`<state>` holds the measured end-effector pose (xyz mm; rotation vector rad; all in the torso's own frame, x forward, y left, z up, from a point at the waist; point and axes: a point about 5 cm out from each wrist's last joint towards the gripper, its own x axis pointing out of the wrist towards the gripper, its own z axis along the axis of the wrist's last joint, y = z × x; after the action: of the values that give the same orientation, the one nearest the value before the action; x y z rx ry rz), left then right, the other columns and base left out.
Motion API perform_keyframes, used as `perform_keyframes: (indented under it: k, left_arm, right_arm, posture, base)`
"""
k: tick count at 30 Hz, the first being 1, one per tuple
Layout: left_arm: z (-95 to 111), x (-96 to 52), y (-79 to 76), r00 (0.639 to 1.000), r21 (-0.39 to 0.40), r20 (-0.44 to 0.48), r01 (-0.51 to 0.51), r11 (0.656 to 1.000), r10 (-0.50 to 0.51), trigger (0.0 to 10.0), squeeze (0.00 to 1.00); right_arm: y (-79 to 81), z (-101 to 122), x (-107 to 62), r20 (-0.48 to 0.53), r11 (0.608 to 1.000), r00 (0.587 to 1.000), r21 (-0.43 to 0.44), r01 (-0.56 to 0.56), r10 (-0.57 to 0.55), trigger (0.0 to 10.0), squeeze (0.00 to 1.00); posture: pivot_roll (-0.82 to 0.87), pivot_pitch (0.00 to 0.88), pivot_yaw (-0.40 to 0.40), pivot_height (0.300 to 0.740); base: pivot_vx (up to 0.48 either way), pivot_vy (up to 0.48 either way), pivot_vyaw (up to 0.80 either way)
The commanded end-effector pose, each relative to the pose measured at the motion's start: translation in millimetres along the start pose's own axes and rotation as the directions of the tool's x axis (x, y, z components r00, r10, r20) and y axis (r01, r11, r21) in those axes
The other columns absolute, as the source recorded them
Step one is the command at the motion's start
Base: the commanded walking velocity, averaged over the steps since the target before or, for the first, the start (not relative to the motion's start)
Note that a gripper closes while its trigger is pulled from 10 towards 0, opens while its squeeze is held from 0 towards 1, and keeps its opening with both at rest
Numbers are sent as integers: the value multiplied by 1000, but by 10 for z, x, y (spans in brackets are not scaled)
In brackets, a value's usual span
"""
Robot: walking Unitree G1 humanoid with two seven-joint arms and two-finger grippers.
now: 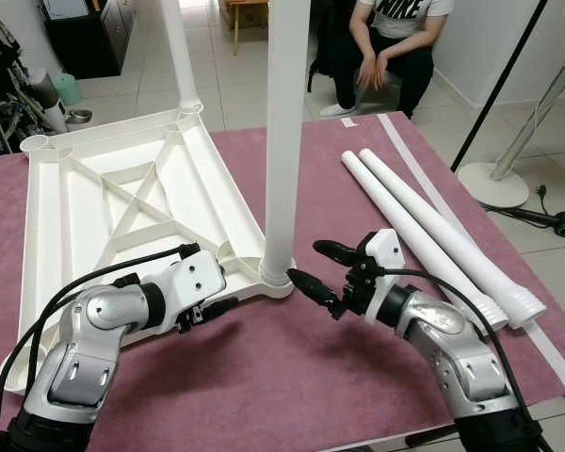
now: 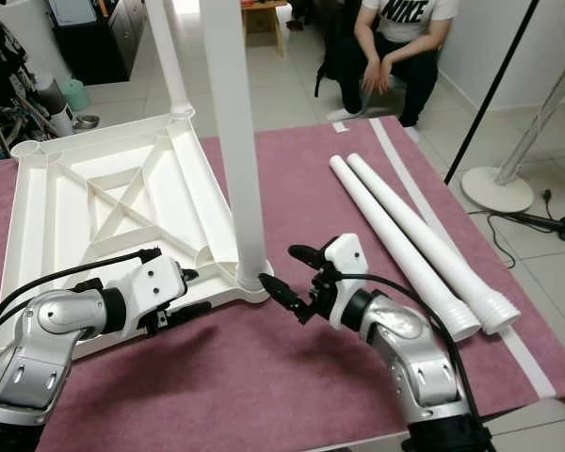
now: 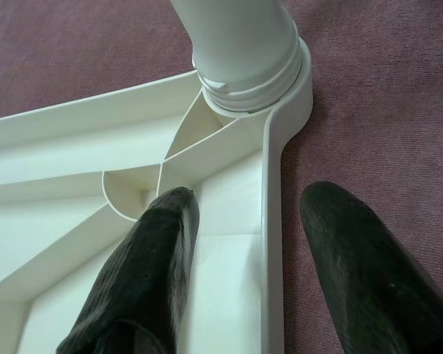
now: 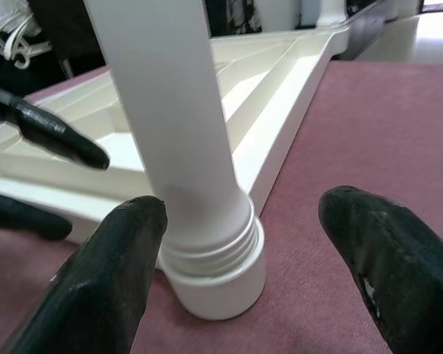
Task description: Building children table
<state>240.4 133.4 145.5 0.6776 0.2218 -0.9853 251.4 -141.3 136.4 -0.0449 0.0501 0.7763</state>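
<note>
So the tabletop point(image 1: 122, 217) is lying upside down on the purple mat point(image 1: 320, 188), ribs facing up. One leg point(image 1: 287, 141) stands screwed into the near corner socket, another leg point(image 1: 179, 56) stands in the far corner. Two spare legs point(image 1: 433, 240) lie side by side on the mat off to my right, well apart from the top.

My left gripper point(image 1: 212, 309) is spread open, one finger inside the tabletop's rim and one outside above the mat, straddling the edge just beside that near leg. My right gripper point(image 1: 322, 273) is spread too, fingers to the right of the leg's base but not touching it.

My guess is it's all hollow plastic: light, stiff, pretty slick. I'd grab the leg low, near the threaded collar, where it won't wobble, and pin the tabletop by its rim so it doesn't skate around.
</note>
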Motion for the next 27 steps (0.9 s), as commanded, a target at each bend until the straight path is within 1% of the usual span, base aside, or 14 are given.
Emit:
perform_keyframes:
  k: [1,3,5,8,10,12,13,15,16,17,18,20,22,27]
  left_arm:
    - [-50,-20,50,998,-17,-14,-67,998,67,10000,0]
    - [-73,5,92,993,-87,-3,-121,989,121,10000,0]
    - [-77,11,99,991,-110,4,-134,985,136,10000,0]
    - [-82,84,153,962,-222,43,-252,942,268,10000,0]
    - [-84,94,162,955,-242,47,-272,931,291,10000,0]
    - [-133,69,184,906,-317,51,-385,867,421,10000,0]
    - [-133,69,184,906,-317,51,-385,867,421,10000,0]
    - [-206,37,174,850,-382,26,-478,791,526,10000,0]
    - [-206,37,174,850,-382,26,-478,791,526,10000,0]
    - [-246,32,136,834,-405,10,-501,765,552,10000,0]
    - [-246,32,136,834,-405,10,-501,765,552,10000,0]
    - [-306,41,69,817,-421,-17,-529,737,577,10000,0]
    - [-317,53,54,817,-413,-22,-532,739,576,10000,0]
    - [-325,9,190,796,-389,-17,-563,729,606,10000,0]
  right_arm:
    - [-31,17,-28,22,997,997,-30,70,-69,10000,0]
    - [-51,-31,-45,25,982,986,-87,165,-164,10000,0]
    - [-50,-43,-51,24,977,983,-104,185,-184,10000,0]
    - [15,-93,-3,40,939,964,-217,265,-263,10000,0]
    - [32,-96,5,46,933,962,-234,273,-270,10000,0]
    - [78,-84,17,85,921,940,-187,341,-330,10000,0]
    - [78,-84,17,85,921,940,-187,341,-330,10000,0]
    - [91,-106,12,100,904,918,-161,396,-384,10000,0]
    - [91,-106,12,100,904,918,-161,396,-384,10000,0]
    - [77,-124,8,102,894,906,-148,423,-411,10000,0]
    - [77,-124,8,102,894,906,-148,423,-411,10000,0]
    - [46,-148,5,107,879,889,-135,457,-446,10000,0]
    - [27,-151,12,109,875,885,-138,464,-452,10000,0]
    - [-9,-140,54,128,864,878,-163,477,-461,10000,0]
  posture:
    - [30,0,92,740]
    - [13,0,99,740]
    - [13,0,99,740]
    - [-14,0,106,740]
    - [-14,0,106,740]
    - [-22,0,93,740]
    - [-22,0,93,740]
    - [-18,0,84,740]
    - [-18,0,84,740]
    - [-17,0,79,740]
    - [-17,0,79,740]
    - [-14,0,70,740]
    - [-9,0,64,740]
    - [-1,0,60,740]
  base:
    - [0,0,0]
    - [0,0,0]
    - [0,0,0]
    - [0,0,0]
    - [0,0,0]
    - [0,0,0]
    - [0,0,0]
    - [0,0,0]
    - [0,0,0]
    - [0,0,0]
    - [0,0,0]
    - [0,0,0]
    - [0,0,0]
    - [0,0,0]
